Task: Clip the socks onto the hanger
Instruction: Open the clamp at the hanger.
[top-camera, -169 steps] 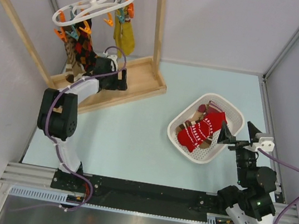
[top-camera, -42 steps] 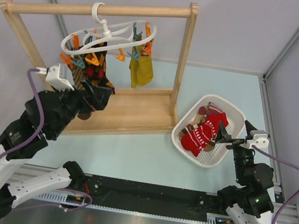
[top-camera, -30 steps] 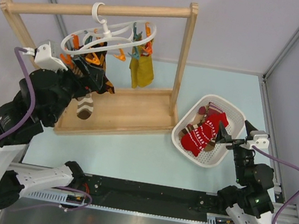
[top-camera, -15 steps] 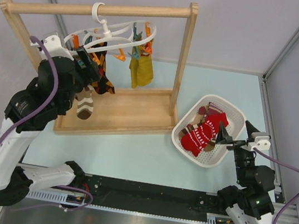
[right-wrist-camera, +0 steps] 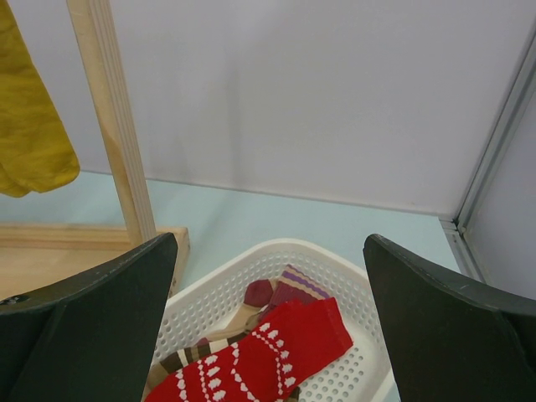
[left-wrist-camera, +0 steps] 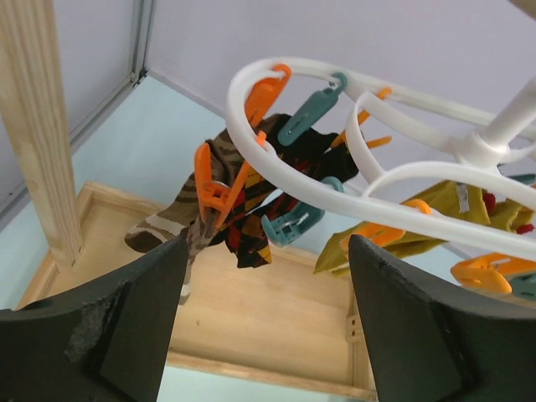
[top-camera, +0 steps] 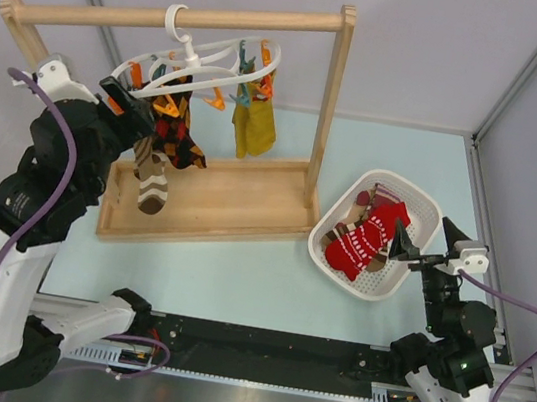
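The white oval hanger (top-camera: 200,61) hangs by its hook from the wooden rail; it also shows in the left wrist view (left-wrist-camera: 352,79). A brown cream-striped sock (top-camera: 151,180) hangs from an orange peg (left-wrist-camera: 211,191) at its left end. My left gripper (top-camera: 131,103) is open and empty beside that end, jaws either side of the pegs (left-wrist-camera: 268,251). The red patterned sock (top-camera: 369,238) lies in the basket on another brown striped sock (right-wrist-camera: 188,356). My right gripper (top-camera: 423,234) is open and empty, just right of the basket and facing it (right-wrist-camera: 270,244).
A black diamond sock (top-camera: 179,139) and a mustard sock (top-camera: 253,123) hang from the hanger too. The wooden rail frame (top-camera: 217,204) stands at the back left. The white perforated basket (top-camera: 431,211) sits at the right, near the frame's right post (right-wrist-camera: 113,126).
My left arm has risen and moved leftward to the brown sock, which still hangs from the peg. The rack stands further right than at first. The right arm has barely moved.
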{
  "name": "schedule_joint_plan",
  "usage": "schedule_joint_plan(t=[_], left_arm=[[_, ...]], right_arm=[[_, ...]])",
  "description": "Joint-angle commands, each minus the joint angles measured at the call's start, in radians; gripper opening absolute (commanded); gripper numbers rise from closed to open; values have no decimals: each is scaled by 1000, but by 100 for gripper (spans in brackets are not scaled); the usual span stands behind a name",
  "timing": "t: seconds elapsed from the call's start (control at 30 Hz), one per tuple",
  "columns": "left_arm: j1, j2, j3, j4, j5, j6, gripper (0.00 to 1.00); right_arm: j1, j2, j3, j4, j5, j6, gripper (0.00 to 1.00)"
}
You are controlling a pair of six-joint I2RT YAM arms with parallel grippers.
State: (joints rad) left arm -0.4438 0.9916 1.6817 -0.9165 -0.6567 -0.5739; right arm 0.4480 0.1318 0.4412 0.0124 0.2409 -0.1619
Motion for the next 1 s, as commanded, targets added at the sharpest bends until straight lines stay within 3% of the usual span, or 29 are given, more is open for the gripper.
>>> schedule_joint_plan(t=[0.0,0.47,0.97], left_arm=[[65,-4,12,45,77,23,82],[100,12,9,16,88,25,59],[99,45,49,13,62,14,57]], right_arm=[[1,-18,4,31,-9,-8,100],[3,-21,2,32,-12,-7,100],[1,-17,-2,38,-17,-5,100]])
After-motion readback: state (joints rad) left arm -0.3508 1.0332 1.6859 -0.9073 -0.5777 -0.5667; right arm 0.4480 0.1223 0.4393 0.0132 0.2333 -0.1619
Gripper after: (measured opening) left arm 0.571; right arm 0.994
